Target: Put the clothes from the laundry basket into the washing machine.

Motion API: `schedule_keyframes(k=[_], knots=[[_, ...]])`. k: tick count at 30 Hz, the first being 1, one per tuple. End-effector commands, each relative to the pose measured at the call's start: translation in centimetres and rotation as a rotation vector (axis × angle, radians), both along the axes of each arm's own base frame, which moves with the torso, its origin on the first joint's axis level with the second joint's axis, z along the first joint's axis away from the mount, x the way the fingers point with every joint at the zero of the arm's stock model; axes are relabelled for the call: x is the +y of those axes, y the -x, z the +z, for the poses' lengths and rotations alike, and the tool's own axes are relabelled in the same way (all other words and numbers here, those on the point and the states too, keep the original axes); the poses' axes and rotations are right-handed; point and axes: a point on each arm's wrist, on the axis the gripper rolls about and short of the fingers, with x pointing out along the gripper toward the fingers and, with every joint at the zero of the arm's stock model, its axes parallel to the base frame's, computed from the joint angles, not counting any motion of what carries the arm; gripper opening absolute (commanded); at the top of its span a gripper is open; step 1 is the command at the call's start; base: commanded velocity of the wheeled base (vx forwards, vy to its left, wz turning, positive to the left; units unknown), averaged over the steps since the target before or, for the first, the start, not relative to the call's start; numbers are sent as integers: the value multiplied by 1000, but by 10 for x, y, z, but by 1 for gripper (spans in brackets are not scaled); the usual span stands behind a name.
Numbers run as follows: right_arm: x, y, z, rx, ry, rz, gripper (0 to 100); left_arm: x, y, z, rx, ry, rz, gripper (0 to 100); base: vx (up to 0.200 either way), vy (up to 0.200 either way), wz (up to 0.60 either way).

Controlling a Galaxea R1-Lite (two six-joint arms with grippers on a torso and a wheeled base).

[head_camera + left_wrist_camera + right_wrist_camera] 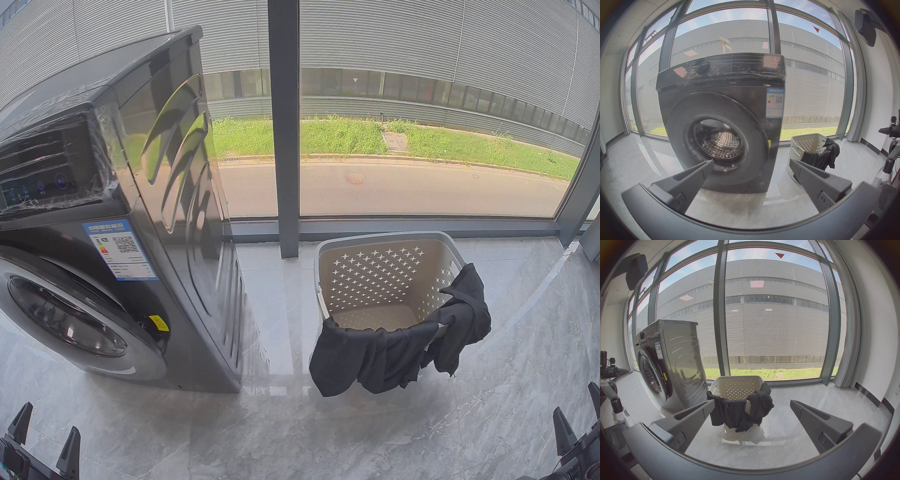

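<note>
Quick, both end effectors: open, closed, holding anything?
Left end effector: open, empty.
Right end effector: open, empty.

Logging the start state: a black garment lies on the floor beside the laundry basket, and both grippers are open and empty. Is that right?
The black garment is not on the floor; the head view shows it draped over the near rim of the laundry basket. The rest holds: left gripper and right gripper are open and empty.

Washing machine [178,206] glossy metal; laundry basket [375,275] matt plastic w/ cloth clothes [375,357].
</note>
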Motion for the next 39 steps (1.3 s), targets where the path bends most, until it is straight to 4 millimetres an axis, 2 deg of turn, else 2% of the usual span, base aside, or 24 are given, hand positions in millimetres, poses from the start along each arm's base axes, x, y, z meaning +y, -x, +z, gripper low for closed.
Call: schedule_keyframes(k=[1,39], knots=[[0,0,-5,1,1,1,100,0,0,-4,-2,0,0,100,0,200,0],[0,0,-5,1,1,1,100,0,0,-4,-2,2,0,100,0,200,0]])
